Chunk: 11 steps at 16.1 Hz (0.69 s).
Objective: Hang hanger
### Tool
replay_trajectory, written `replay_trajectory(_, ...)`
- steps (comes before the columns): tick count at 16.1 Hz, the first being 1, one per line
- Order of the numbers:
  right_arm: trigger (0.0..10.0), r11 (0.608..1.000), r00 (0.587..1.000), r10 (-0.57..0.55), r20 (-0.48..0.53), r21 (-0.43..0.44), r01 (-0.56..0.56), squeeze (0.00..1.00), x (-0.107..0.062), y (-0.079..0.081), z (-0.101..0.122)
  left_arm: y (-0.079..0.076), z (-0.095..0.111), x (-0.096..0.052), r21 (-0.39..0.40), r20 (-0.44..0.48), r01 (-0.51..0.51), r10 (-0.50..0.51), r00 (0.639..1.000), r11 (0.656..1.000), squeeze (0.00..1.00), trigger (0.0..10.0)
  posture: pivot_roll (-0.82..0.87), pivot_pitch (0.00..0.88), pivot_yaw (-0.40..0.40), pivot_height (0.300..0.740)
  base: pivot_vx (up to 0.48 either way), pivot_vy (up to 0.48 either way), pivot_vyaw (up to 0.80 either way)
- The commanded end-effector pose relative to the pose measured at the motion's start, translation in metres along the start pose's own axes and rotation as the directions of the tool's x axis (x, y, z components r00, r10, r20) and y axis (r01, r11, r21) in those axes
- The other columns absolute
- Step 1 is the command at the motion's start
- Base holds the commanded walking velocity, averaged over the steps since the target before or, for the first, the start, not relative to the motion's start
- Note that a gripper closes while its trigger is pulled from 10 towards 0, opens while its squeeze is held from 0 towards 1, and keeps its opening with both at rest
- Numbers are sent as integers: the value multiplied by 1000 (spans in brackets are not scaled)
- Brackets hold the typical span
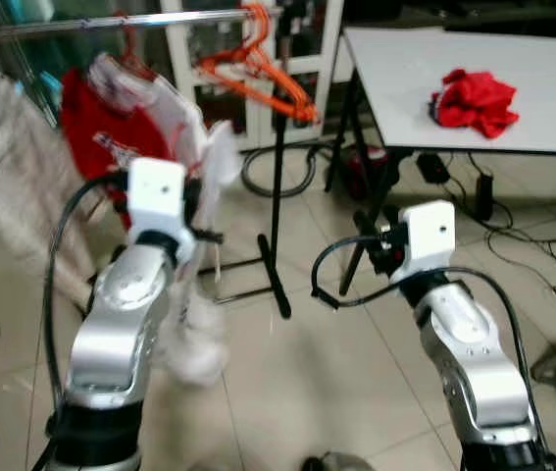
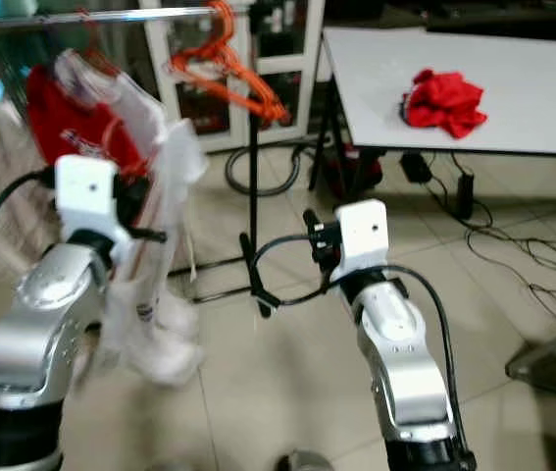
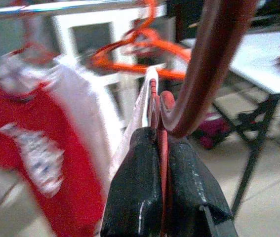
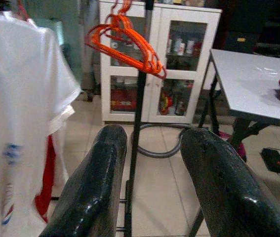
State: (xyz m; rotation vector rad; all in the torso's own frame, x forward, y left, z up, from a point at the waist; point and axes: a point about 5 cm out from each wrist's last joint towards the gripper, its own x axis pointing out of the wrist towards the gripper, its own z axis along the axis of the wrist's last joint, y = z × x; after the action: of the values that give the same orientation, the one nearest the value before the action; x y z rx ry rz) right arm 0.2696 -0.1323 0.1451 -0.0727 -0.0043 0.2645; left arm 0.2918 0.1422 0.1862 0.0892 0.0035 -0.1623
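A tiled floor [image 1: 336,383] runs under a garment rack whose metal rail [image 1: 111,22] crosses the top of the scene, held by a dark upright post [image 1: 278,186] on a foot bar. To the right stands a white tabletop [image 1: 493,88] on dark folding legs, with a crumpled red cloth [image 1: 474,100] lying on it and cables trailing on the floor beneath. Behind the rack is a white glass-door cabinet [image 4: 152,64]. A red shirt [image 1: 101,132] and a white shirt [image 1: 175,118] hang from the rail on the left, and a bunch of empty orange hangers [image 1: 263,74] hangs near the post. The left tool [image 3: 162,163] is pressed together, pinching a red hanger [image 3: 204,64] by its hook, with a white garment [image 2: 155,294] draped below it, close to the hanging shirts. The right tool [image 4: 152,182] is spread wide and holds nothing, facing the post.
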Motion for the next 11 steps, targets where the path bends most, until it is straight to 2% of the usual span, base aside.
replay_trajectory(1, 10000, 1000, 1000, -4, 27, -2, 4, 0, -4, 3, 7, -6, 1, 0, 3, 5, 67, -67, 998, 998, 0, 10000, 21, 56, 37, 740, 461, 0, -800)
replay_trajectory(2, 10000, 1000, 1000, -10, 26, -2, 10, 0, -5, 2, 7, -9, 1, 0, 2, 0, 86, -86, 996, 996, 0, 10000, 21, 56, 37, 740, 461, 0, -800)
replay_trajectory(3, 10000, 1000, 1000, -20, 22, 0, 20, 0, -8, 0, 5, -14, -2, -1, 10, -14, 120, -119, 993, 993, 0, 10000, 18, 57, 43, 740, 461, 0, 0)
replay_trajectory(4, 10000, 1000, 1000, -5, 16, -6, 5, 0, -10, 0, 4, -12, -4, 2, 20, -25, 90, -90, 996, 996, 0, 10000, 16, 59, 35, 740, 461, 0, 0)
replay_trajectory(6, 10000, 995, 995, 92, -26, -38, -93, 0, -8, 7, 0, -2, -4, 12, 38, -27, 18, -17, 999, 999, 0, 10000, 25, 56, 13, 740, 461, 0, 0)
replay_trajectory(8, 10000, 966, 971, 221, -86, -118, -230, 0, -10, 15, -7, 13, -4, 20, 58, -44, -51, 54, 998, 997, 0, 10000, 29, 61, -1, 740, 465, 0, 0)
replay_trajectory(11, 10000, 961, 967, 233, -102, -129, -245, 0, -10, 11, -8, 36, -10, 18, 93, -107, -164, 173, 979, 982, 0, 10000, 33, 64, -14, 740, 464, 0, 0)
